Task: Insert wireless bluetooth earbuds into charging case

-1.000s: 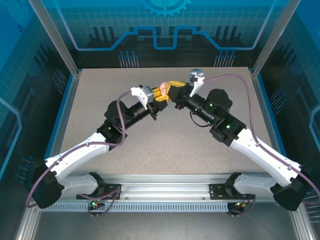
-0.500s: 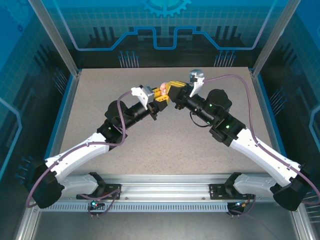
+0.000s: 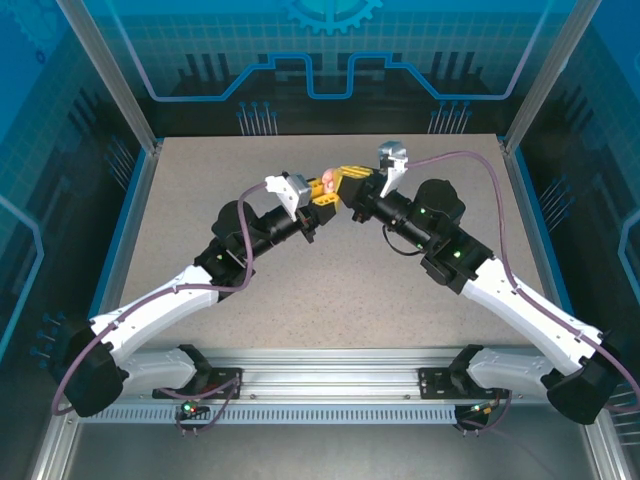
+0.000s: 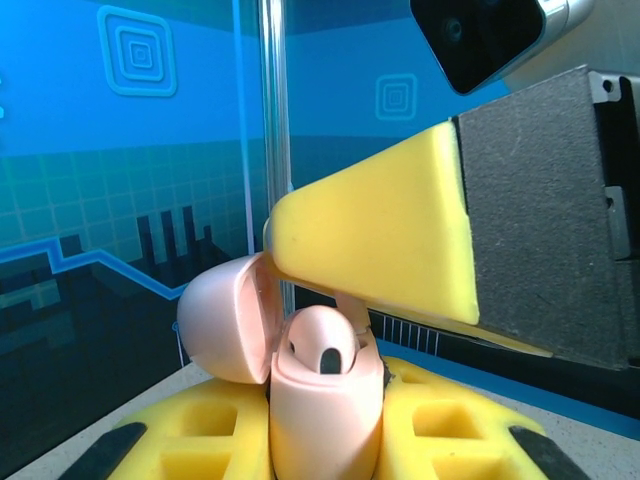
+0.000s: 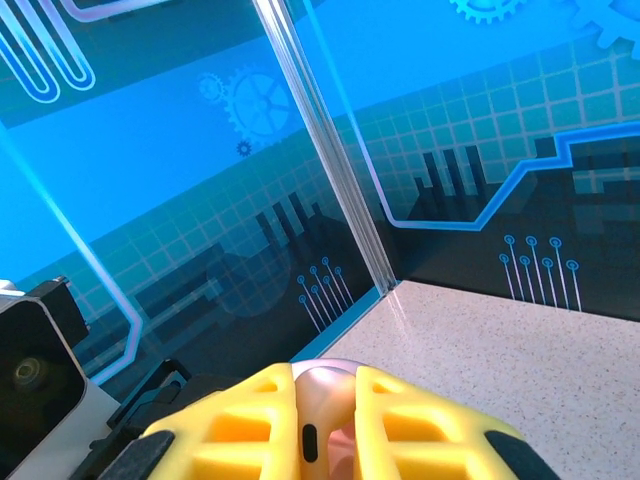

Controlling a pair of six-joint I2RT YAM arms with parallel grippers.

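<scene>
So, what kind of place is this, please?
Probably a robot test cell: two arms bolted at a speckled table, an aluminium frame around it, and blue panels printed with gears and circuits.

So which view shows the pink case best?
Left wrist: the pink case sits central, lid open, a pink earbud at its mouth. Top external gives a pink speck between both arms' fingers. Right wrist has pale pink between its fingers, likely the earbud.

A speckled grey tabletop (image 3: 330, 290) lies ringed by blue printed wall panels (image 3: 330, 60) and aluminium posts (image 3: 105, 70).
</scene>
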